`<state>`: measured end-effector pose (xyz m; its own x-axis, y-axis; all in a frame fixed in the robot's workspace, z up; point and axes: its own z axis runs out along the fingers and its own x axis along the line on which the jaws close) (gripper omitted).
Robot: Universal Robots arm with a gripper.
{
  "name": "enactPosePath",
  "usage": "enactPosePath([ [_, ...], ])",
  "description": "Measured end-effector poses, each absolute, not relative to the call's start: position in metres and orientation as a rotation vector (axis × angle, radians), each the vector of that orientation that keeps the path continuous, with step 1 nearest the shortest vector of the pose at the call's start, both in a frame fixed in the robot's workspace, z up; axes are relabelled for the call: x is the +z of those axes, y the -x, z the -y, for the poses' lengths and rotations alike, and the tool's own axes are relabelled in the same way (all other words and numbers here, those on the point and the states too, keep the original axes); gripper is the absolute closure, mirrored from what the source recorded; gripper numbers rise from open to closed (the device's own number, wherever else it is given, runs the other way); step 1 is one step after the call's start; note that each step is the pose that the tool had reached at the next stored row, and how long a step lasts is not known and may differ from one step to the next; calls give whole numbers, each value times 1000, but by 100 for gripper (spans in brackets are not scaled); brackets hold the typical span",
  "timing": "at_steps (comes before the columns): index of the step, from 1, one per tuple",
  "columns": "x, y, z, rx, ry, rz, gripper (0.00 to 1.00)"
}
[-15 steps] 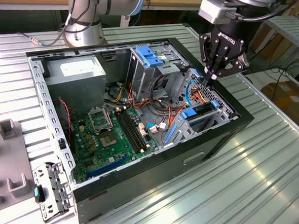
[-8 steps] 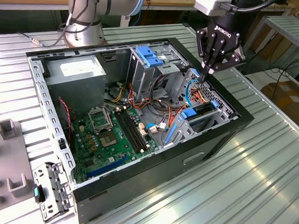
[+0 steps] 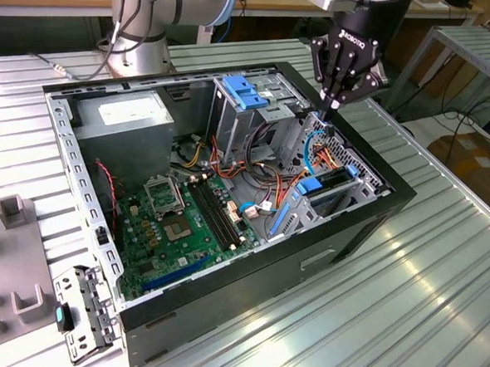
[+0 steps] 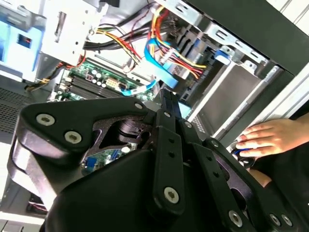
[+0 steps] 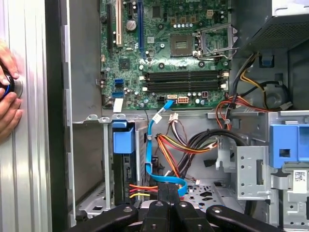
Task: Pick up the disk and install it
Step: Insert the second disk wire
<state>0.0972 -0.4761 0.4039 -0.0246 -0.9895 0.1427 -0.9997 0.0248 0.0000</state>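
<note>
Standing on edge in the drive cage at the exterior view's right end of the open computer case [image 3: 307,262], the disk [image 3: 315,188] shows little more than a blue plastic rail end and a dark narrow side. In the first wrist view the disk [image 5: 123,141] sits in its slot between bare metal cage walls, and its label cannot be seen. Just beside it a light-blue ribbon cable [image 5: 150,140] runs from the green circuit board [image 3: 176,221] down into a bundle of red, yellow and orange wires.

Above the cage's far side hangs the black pincer [image 3: 333,106], its fingers clenched together to a point. In both wrist views the pincer [image 4: 166,99] [image 5: 166,191] has its tips close to the blue cable; whether they pinch it I cannot tell.

Farther along the case, a blue latch [image 3: 246,92] tops another bay, and a grey metal box [image 3: 128,118] fills the far left corner.

The case lies on a ribbed aluminium worktop [image 3: 404,310]. A person's hand [image 4: 270,137] [image 5: 7,96] rests on it just outside the case wall. At the near left lie a perforated metal bracket [image 3: 83,307] and grey plastic blocks [image 3: 10,211]. The arm's base [image 3: 141,44] stands at the far side, with wooden benches behind.
</note>
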Motion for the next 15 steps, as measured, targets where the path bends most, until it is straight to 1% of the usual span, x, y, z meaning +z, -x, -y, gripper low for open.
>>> enactPosePath([
  [7,403,-99,472,162,-2112,2165,89],
  [8,403,-100,472,191,-2098,2150,89],
  [9,403,-102,472,234,-2075,2127,89],
  [12,401,-105,471,281,-2049,2101,89],
  [15,396,-105,469,286,-2046,2098,89],
])
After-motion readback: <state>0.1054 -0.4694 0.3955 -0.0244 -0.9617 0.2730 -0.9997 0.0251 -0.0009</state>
